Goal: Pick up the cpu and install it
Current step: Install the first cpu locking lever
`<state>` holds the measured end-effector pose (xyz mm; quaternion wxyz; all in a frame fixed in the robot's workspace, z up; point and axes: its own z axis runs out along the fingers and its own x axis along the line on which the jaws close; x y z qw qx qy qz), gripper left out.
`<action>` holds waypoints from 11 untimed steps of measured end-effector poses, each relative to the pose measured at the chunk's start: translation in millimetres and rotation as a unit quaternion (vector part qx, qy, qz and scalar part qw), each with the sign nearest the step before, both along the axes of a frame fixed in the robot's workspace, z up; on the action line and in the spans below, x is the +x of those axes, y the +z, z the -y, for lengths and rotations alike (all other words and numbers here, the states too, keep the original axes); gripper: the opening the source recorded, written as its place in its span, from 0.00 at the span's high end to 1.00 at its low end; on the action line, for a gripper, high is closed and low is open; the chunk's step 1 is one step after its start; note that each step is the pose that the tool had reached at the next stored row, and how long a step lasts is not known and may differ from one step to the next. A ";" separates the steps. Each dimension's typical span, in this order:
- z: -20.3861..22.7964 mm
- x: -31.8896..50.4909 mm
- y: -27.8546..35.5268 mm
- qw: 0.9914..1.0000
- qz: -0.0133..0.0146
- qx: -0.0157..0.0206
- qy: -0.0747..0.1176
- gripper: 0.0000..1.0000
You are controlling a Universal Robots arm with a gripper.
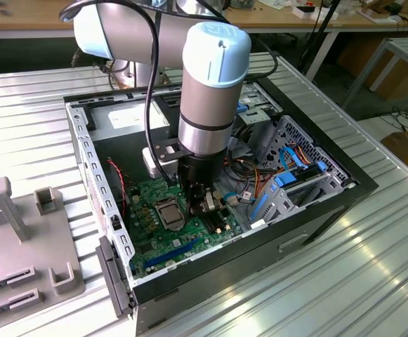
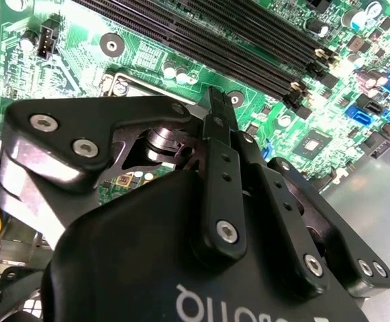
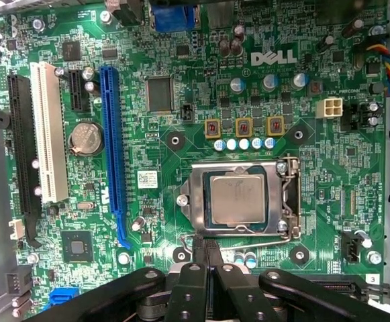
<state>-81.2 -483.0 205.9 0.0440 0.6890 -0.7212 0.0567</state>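
Observation:
The cpu, a dull grey metal square, lies flat inside the silver socket frame on the green motherboard. In the first wrist view my gripper is shut with nothing between its black fingers, and its tips sit just off the socket frame's edge, beside the cpu. In the exterior view the gripper hangs low inside the open computer case, to the exterior view's right of the socket with the cpu. In the second wrist view the fingers press together and cover most of the socket.
Long black memory slots run past the socket. A blue slot and a white slot lie further off. Case walls, blue drive brackets and cables surround the board. Grey fixtures stand outside the case.

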 end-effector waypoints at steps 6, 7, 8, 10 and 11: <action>0.4 0.8 -1.0 1.000 0.000 0.000 0.000 0.89; 0.5 0.9 -1.3 1.000 0.000 0.000 0.000 0.89; 0.7 1.1 -1.8 1.000 0.000 0.000 0.000 0.89; 1.0 1.2 -2.2 1.000 0.000 0.000 0.000 0.89; 1.2 1.4 -2.8 1.000 0.000 0.000 0.000 0.89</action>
